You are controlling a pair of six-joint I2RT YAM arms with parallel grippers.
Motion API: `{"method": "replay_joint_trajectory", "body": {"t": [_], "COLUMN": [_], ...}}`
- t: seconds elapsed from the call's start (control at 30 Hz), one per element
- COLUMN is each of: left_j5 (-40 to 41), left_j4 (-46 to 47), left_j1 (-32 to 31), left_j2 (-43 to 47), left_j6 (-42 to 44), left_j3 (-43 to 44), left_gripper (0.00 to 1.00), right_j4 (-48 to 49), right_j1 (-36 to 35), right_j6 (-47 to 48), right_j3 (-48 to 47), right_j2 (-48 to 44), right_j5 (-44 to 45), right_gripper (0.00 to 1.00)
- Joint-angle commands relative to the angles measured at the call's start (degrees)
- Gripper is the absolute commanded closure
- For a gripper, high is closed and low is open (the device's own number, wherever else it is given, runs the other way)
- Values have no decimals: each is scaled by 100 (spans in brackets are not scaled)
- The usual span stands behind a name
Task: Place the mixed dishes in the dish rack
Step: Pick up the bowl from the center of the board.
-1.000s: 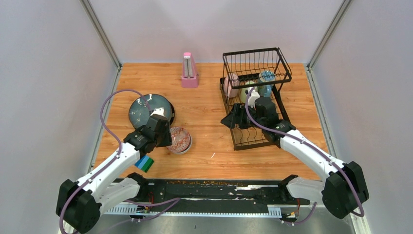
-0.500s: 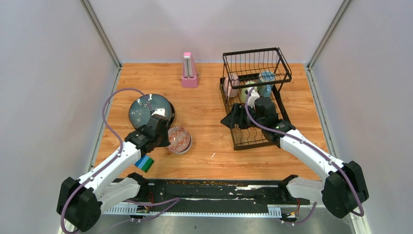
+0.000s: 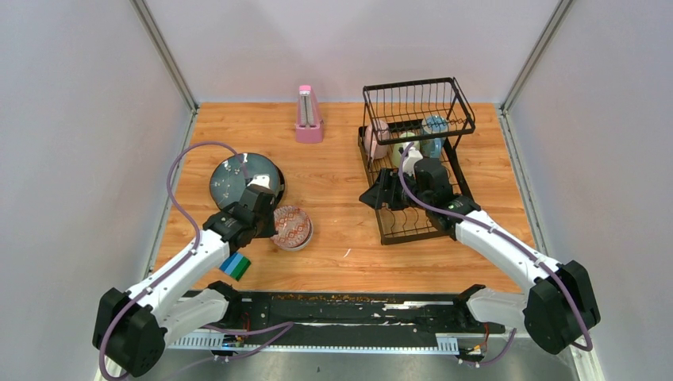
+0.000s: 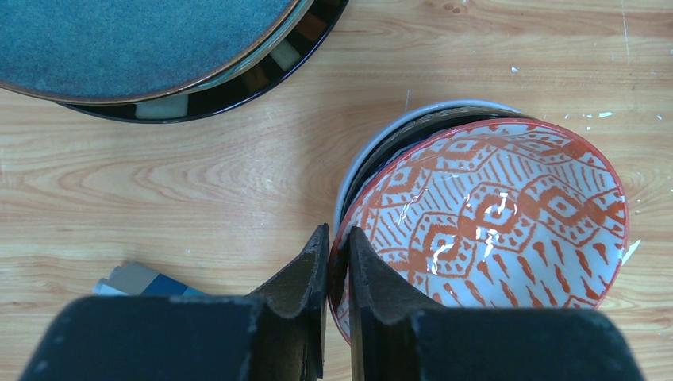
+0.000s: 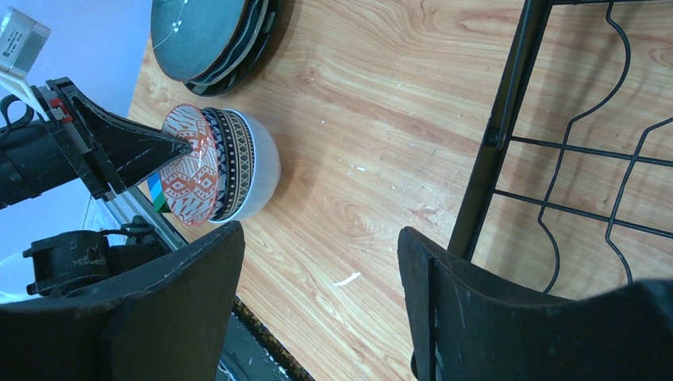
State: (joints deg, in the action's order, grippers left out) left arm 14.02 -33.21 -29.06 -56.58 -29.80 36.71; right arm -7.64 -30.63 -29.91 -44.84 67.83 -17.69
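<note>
My left gripper (image 3: pixel 274 226) (image 4: pixel 338 242) is shut on the near rim of the red-patterned bowl (image 4: pixel 492 214) (image 3: pixel 293 225). That bowl is tilted up out of a stack with a dark patterned bowl (image 5: pixel 236 161) and a white bowl (image 5: pixel 264 171) under it. Two blue-grey plates (image 3: pixel 242 178) (image 4: pixel 135 36) lie stacked behind the stack. My right gripper (image 3: pixel 379 193) (image 5: pixel 317 278) is open and empty at the left edge of the black dish rack (image 3: pixel 417 127) (image 5: pixel 508 119). Mugs (image 3: pixel 377 136) stand in the rack's far end.
A pink metronome (image 3: pixel 308 115) stands at the back centre. A blue-green striped block (image 3: pixel 235 266) lies near the left arm, by the table's front edge. Grey walls close in both sides.
The red-patterned bowl has tipped up a little more on its stack in my left gripper. The right arm has hardly moved.
</note>
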Motion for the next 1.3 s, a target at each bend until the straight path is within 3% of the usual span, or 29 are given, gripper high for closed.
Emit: {"method": "replay_joint_trajectory", "body": {"t": [0.0,1.27], "left_j5": [63,-187], "left_j4": [58,485], "left_j1": [22,23], "left_j2": [97,744], "left_j6": [113,-93], "left_j3": [109,-71], "left_gripper": [98,100], "right_j4": [171,166], "right_j1": [-23,-15], "right_j6": [-67,-50], "right_j3": [-113,-34], "right_j2": [21,-77], "right_j5": [-33,24], "right_gripper": [29,24]}}
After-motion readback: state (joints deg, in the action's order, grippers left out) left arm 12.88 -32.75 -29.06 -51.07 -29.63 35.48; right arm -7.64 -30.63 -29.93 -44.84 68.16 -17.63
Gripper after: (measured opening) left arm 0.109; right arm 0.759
